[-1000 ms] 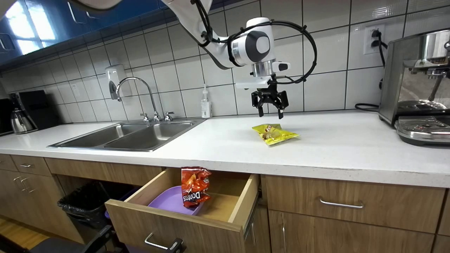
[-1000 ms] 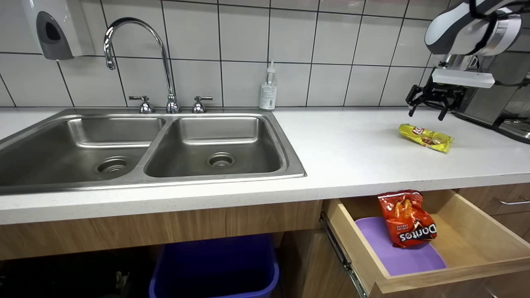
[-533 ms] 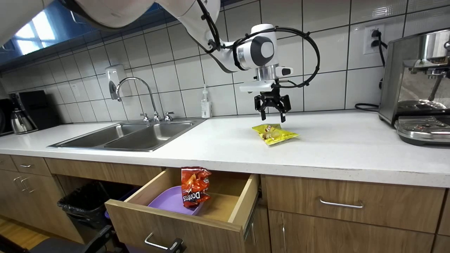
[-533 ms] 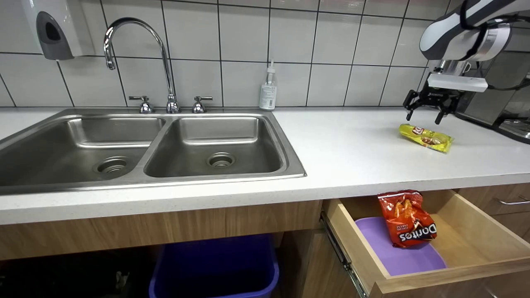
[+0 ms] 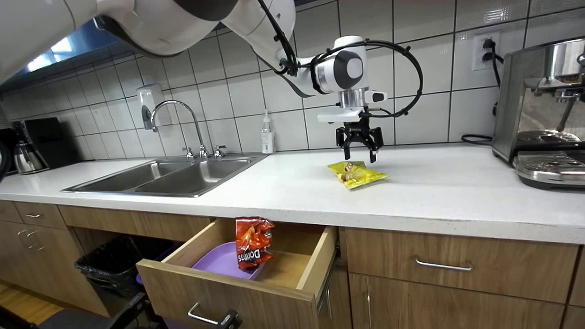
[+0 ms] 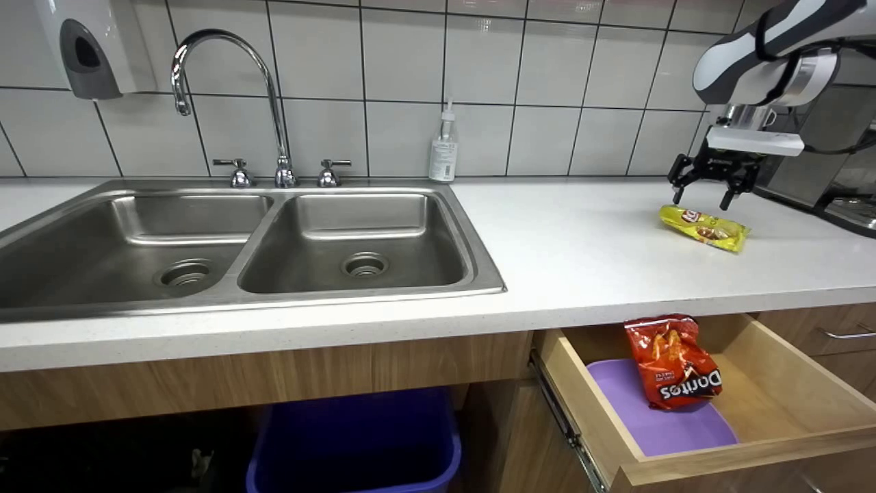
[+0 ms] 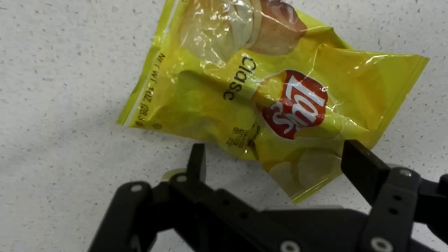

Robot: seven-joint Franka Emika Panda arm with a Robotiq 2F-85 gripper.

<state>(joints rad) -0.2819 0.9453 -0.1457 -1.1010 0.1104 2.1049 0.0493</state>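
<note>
Snack bags numbered 2: 1 yellow Lay's bag [image 7: 210,105], lying on the white table [image 5: 448,187], and 1 red Doritos bag [image 6: 674,363], lying over part of 1 purple tray [image 6: 691,435] inside 1 pulled-out drawer [image 5: 269,306]. The table also carried 1 sink [image 6: 482,267] with 2 basins [image 6: 315,253], 1 faucet [image 6: 284,164] flanked by 2 handles [image 6: 328,177], 1 pump bottle [image 6: 443,154] near the tiled wall [image 6: 404,61], and 1 coffee machine [image 5: 525,91], seen in both exterior views. The fingers [image 7: 364,168], 2 in number, were spread well apart and gripped nothing. They pointed downward, their tips just above the yellow Lay's bag in both exterior views. In the wrist view, 1 tip overlapped the bag's edge, while its partner stood over the table beside the bag; whether either tip touched the bag could not be told.
</note>
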